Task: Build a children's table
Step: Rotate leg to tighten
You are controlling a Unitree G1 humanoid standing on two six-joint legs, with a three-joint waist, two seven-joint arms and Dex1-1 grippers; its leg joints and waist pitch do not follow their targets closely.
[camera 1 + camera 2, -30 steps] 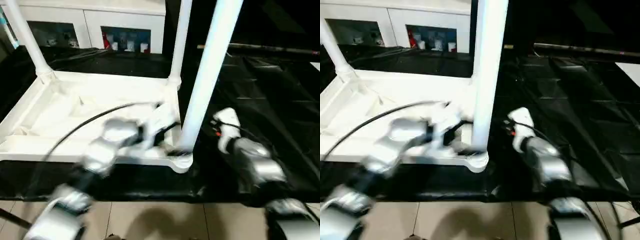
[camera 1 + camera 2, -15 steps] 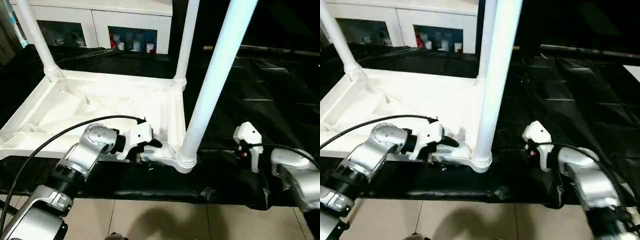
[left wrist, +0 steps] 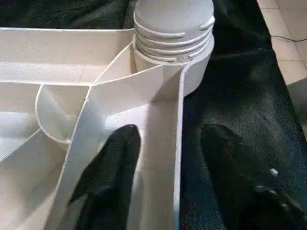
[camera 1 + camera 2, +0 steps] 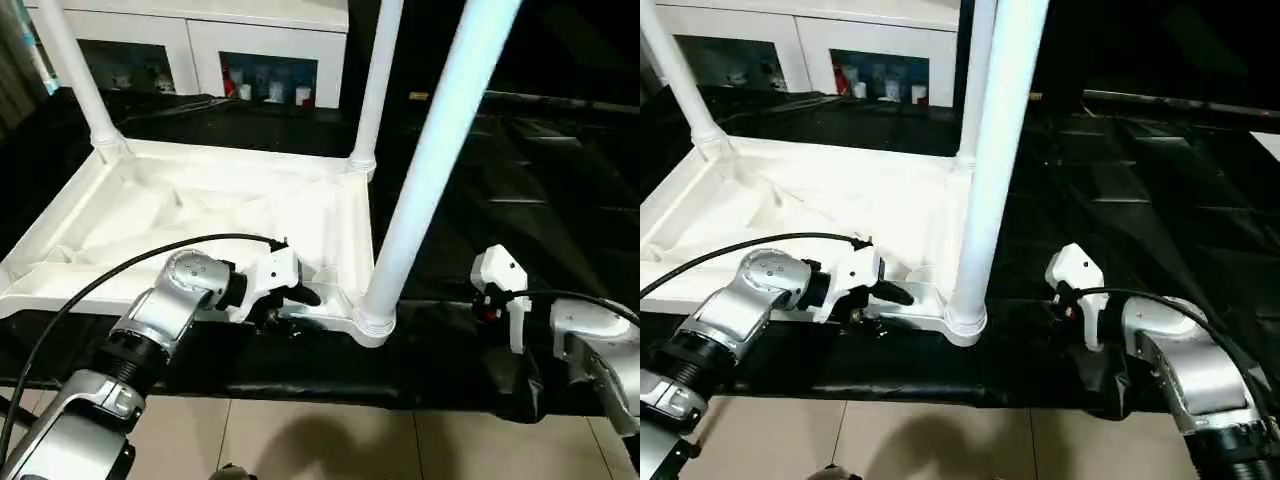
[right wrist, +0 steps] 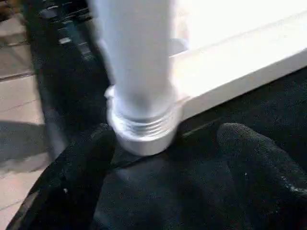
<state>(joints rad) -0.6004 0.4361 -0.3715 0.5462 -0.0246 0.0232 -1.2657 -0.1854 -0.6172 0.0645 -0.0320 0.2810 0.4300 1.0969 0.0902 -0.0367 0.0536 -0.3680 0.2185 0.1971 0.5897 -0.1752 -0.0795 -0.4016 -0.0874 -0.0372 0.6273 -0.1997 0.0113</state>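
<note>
Looking down, we see:
Table: the small white plastic children's table (image 4: 200, 215) lies upside down on the black-cloth-covered work table (image 4: 540, 190), ribbed underside up, near its front edge.
Legs: three long white tubular legs stand up from the rounded corner sockets: the near leg (image 4: 425, 160) at the front right corner, a second leg (image 4: 372, 80) behind it, a third leg (image 4: 75, 75) at the far left.
Near socket: the leg's threaded collar (image 3: 173, 26) sits in the round corner socket (image 4: 372, 325).
Cut off: all three legs run past the top of the head views, so we cannot see their ends; the table's near left corner is cut off at the head views' edge.
Background: a white cabinet (image 4: 190, 40) with small coloured items we cannot make out.
Left gripper (image 3: 165, 163): its two black fingers (image 3: 112, 167) stand apart, astride the table's near rim wall, one inside and one outside on the cloth; we cannot tell whether they touch the wall.
Right gripper (image 5: 168, 158): fingers apart, low over the cloth, near the socket on its outer side, holding nothing.
</note>
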